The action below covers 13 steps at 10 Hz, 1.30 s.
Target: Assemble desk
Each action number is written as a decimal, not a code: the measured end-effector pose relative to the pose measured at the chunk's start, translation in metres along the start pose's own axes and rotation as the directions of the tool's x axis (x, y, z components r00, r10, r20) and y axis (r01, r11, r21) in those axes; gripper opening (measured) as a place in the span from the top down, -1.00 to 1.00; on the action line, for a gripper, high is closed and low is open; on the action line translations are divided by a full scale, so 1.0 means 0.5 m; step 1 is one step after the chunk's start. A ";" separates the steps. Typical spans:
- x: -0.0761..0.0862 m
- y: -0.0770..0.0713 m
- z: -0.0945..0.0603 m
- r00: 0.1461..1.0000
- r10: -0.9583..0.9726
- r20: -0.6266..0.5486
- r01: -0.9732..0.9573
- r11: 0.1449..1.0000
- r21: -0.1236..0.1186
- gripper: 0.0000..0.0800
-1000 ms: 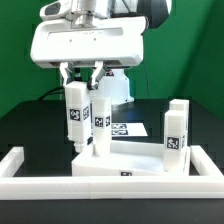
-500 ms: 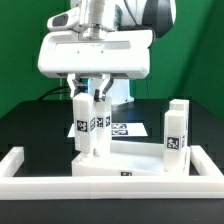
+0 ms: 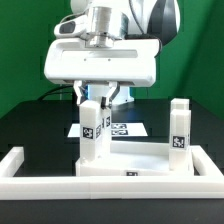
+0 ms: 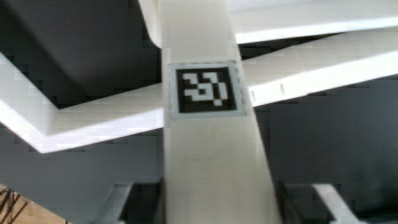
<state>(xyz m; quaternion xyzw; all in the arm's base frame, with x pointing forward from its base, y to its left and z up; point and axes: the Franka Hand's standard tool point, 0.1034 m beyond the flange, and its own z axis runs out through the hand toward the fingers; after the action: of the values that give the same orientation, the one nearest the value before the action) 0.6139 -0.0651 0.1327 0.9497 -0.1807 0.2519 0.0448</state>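
My gripper (image 3: 97,98) is shut on a white square leg post (image 3: 93,130) and holds it upright by its top. The post's lower end is at the desk panel's (image 3: 140,162) corner on the exterior view's left. A second leg post (image 3: 107,126) stands right behind it, mostly covered. A third post (image 3: 180,130) stands upright on the panel's right corner. In the wrist view the held post (image 4: 210,120) runs down the middle with its tag facing the camera. The gripper (image 4: 222,198) has one finger on each side of it, and the white panel rim (image 4: 329,72) lies below.
A low white border rail (image 3: 110,187) runs along the front and up both sides of the black table. The marker board (image 3: 130,128) lies flat behind the panel. A green backdrop closes off the rear.
The gripper has moved toward the exterior view's right with the leg post in it. The post now covers the leg that stood beside it before.
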 end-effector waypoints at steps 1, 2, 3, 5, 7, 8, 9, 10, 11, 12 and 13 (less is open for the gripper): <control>-0.001 0.001 -0.001 1.000 0.004 -0.006 -0.004 1.000 -0.001 0.26; -0.001 0.001 -0.001 1.000 0.003 -0.006 -0.003 1.000 0.000 0.26; -0.001 0.001 -0.001 1.000 0.003 -0.006 -0.003 1.000 0.000 0.26; -0.001 0.001 -0.001 1.000 0.002 -0.006 -0.002 1.000 0.000 -0.23; -0.001 0.001 -0.001 1.000 0.002 -0.006 -0.002 1.000 0.000 -0.55; -0.001 0.001 -0.001 1.000 0.002 -0.006 -0.002 1.000 0.000 -0.55; -0.001 0.001 -0.001 1.000 0.002 -0.006 -0.002 1.000 0.000 -0.61; -0.001 0.001 -0.001 1.000 0.002 -0.006 -0.002 1.000 0.000 -0.62; -0.001 0.001 -0.001 1.000 0.002 -0.006 -0.002 1.000 0.000 -0.62; -0.001 0.001 -0.001 1.000 0.002 -0.006 -0.002 1.000 -0.001 -0.62; 0.000 0.006 -0.001 1.000 -0.003 0.003 0.003 1.000 -0.002 -0.62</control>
<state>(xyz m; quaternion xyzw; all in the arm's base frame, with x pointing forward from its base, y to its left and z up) 0.6126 -0.0676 0.1331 0.9502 -0.1797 0.2504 0.0456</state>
